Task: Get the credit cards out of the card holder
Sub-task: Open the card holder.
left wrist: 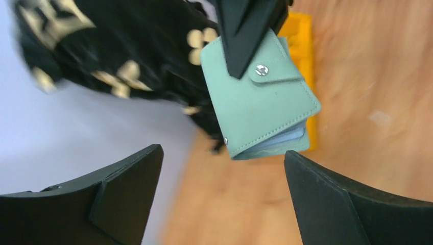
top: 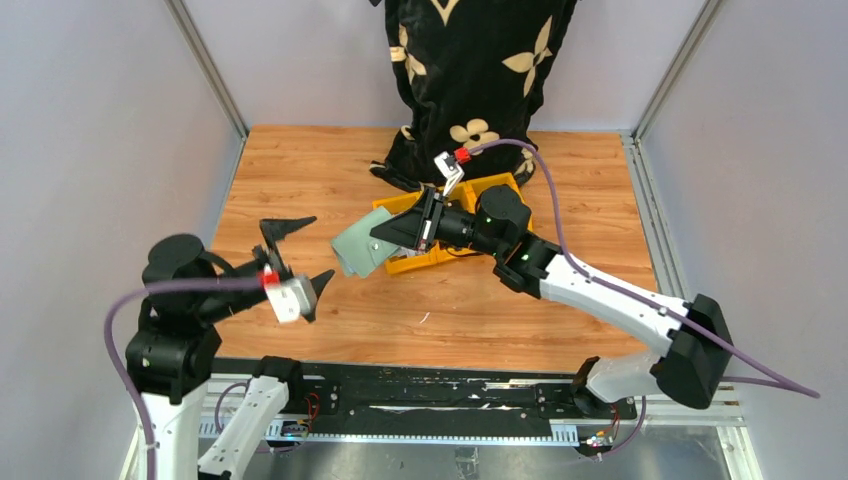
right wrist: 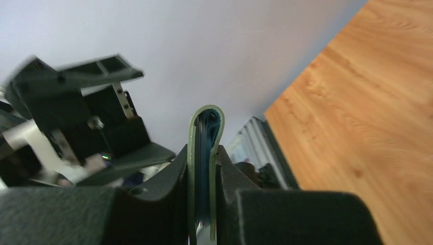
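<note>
My right gripper (top: pixel 392 234) is shut on the pale teal card holder (top: pixel 362 243) and holds it folded above the table, pointing toward the left arm. In the right wrist view the holder (right wrist: pixel 204 153) stands edge-on between the jaws, dark inner layers showing. In the left wrist view the holder (left wrist: pixel 260 97) hangs ahead with its snap tab lying flat and pale blue inner edges (left wrist: pixel 278 142) at its lower rim; I cannot tell whether these are credit cards. My left gripper (top: pixel 305 260) is open and empty, a short way left of the holder, also shown in its wrist view (left wrist: pixel 224 199).
A yellow plastic bin (top: pixel 450 225) sits on the wooden table behind the right gripper. A black cloth with pale flower prints (top: pixel 470 70) hangs at the far edge. Grey walls enclose both sides.
</note>
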{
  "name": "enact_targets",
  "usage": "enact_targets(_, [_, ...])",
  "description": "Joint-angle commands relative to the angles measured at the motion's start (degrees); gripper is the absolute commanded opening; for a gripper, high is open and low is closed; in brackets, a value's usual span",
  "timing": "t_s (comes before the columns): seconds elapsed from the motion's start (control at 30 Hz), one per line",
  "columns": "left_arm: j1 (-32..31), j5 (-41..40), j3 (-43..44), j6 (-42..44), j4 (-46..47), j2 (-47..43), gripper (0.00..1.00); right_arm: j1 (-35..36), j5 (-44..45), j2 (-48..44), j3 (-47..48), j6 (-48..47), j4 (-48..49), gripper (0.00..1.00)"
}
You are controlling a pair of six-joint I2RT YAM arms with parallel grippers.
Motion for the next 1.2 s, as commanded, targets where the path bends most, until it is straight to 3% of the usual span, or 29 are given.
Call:
enact_targets(0.0, [-0.2, -0.4, 5.8, -47.4, -5.5, 8.6, 1.00, -0.4, 3.7, -5.8, 4.2, -20.2, -14.0, 0.00])
enact_targets(0.13, [-0.2, 10.0, 2.9, -62.6, -3.9, 10.3, 1.00, -0.4, 5.0, -8.4, 2.2, -25.3, -13.4, 0.00])
enact_targets(0.5, [-0.2, 11.6, -8.7, -101.4, 25.1, 3.9, 1.00, 3.9, 7.4, -9.1, 3.1, -33.7, -11.6, 0.00])
enact_targets(0.63, [-0.2, 11.6, -9.7, -99.9, 24.1, 3.4, 0.94, 5.1, 8.0, -8.8, 2.2, -33.1, -7.3, 0.00])
enact_targets(0.83, [-0.2, 9.0, -11.0, -96.9, 23.2, 3.1, 0.76, 6.7, 5.4, -7.7, 0.8, -30.3, -1.3, 0.00])
enact_targets(1.03, [-0.2, 3.3, -7.2, -86.6, 15.5, 4.6, 0.56, 7.1, 6.6, -9.4, -0.1, -30.5, -2.6, 0.00])
enact_targets(1.17, [-0.2, 3.9, -8.3, -90.8, 18.3, 5.0, 0.46, 7.2, 6.6, -9.3, -0.2, -29.8, -2.2, 0.01])
